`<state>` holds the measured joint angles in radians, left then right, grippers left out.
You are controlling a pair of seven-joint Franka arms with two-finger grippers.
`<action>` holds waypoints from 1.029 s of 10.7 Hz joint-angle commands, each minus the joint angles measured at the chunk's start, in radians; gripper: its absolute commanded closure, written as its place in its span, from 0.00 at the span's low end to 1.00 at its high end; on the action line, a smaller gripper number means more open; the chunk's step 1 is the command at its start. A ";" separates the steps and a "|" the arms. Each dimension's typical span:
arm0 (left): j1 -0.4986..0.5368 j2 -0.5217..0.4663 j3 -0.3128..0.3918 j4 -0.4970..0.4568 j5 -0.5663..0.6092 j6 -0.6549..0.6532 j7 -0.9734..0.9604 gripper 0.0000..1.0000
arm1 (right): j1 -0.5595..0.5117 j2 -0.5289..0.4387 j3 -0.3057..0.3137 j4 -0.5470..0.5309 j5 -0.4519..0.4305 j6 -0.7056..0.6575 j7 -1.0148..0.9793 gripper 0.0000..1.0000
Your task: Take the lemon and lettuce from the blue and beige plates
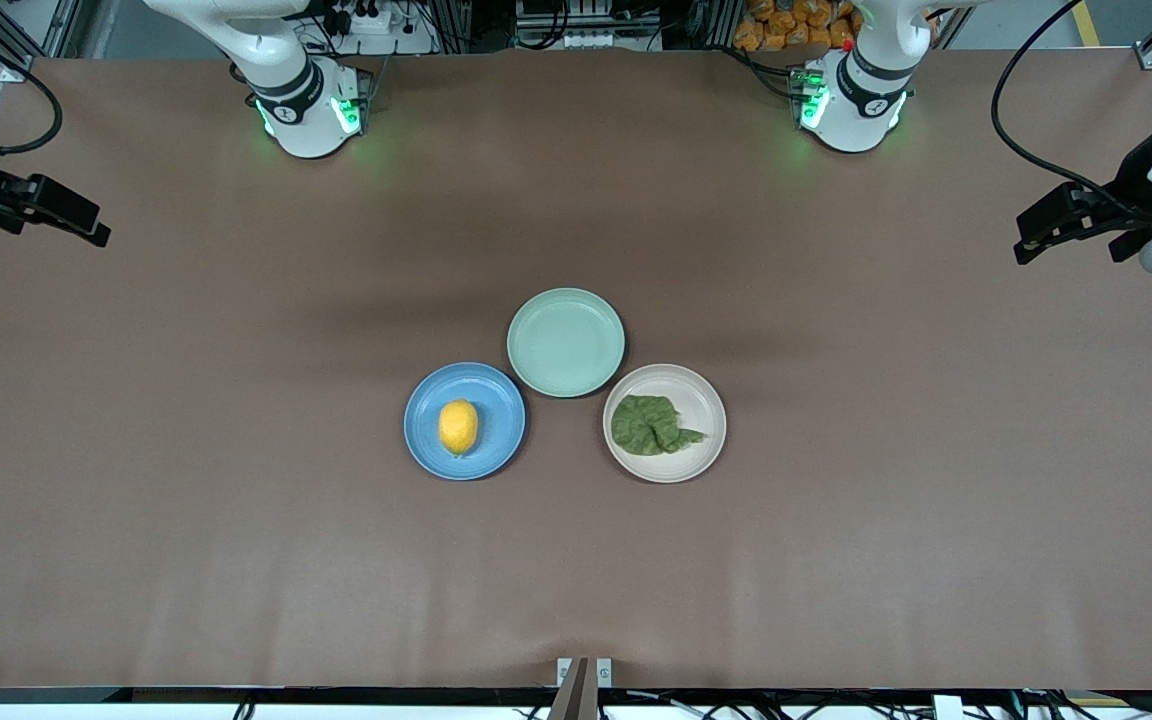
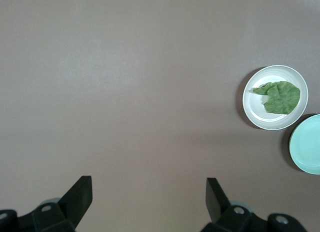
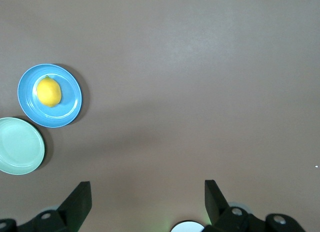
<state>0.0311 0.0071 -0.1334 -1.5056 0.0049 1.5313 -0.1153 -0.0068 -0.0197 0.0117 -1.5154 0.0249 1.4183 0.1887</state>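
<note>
Yellow lemon [image 1: 458,426] may roll off its blue plate [image 1: 501,438] and limp lettuce [image 1: 651,423] slip, since both pincers, left [image 2: 149,194] and right [image 3: 147,193], hang spread apart over bare desk [image 1: 236,560].

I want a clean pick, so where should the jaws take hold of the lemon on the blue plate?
Probably across its narrow middle, from straight above. The lemon lies on its side in the blue plate, long axis running toward the front camera, so the jaws should close across its short width. The raised rim blocks a low side approach. The right gripper, open, waits at its end of the table.
</note>
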 commanded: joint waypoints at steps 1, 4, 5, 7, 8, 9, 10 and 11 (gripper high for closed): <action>0.009 0.004 0.001 0.012 -0.029 -0.016 0.026 0.00 | 0.001 0.010 -0.004 0.021 0.003 -0.005 0.014 0.00; 0.001 0.017 0.000 0.008 -0.045 -0.014 0.017 0.00 | 0.004 0.010 -0.004 0.021 0.003 -0.004 0.017 0.00; -0.002 0.037 0.000 0.008 -0.057 -0.014 0.011 0.00 | 0.002 0.010 -0.002 0.021 0.003 -0.004 0.017 0.00; -0.011 0.077 -0.009 0.008 -0.060 -0.007 0.005 0.00 | 0.004 0.011 -0.004 0.021 0.003 -0.004 0.017 0.00; -0.028 0.092 -0.009 0.008 -0.060 0.004 -0.003 0.00 | 0.007 0.018 -0.004 0.021 0.001 -0.004 0.017 0.00; -0.034 0.103 -0.009 0.008 -0.060 0.018 -0.010 0.00 | 0.008 0.021 -0.004 0.021 0.000 -0.002 0.017 0.00; -0.033 0.119 -0.009 0.010 -0.075 0.030 0.000 0.00 | 0.007 0.030 -0.002 0.021 0.001 0.008 0.015 0.00; -0.034 0.132 -0.008 0.010 -0.091 0.033 0.002 0.00 | 0.005 0.059 -0.002 0.021 0.001 0.008 0.015 0.00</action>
<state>-0.0038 0.1232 -0.1437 -1.5081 -0.0483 1.5575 -0.1177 -0.0063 -0.0034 0.0113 -1.5153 0.0249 1.4253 0.1895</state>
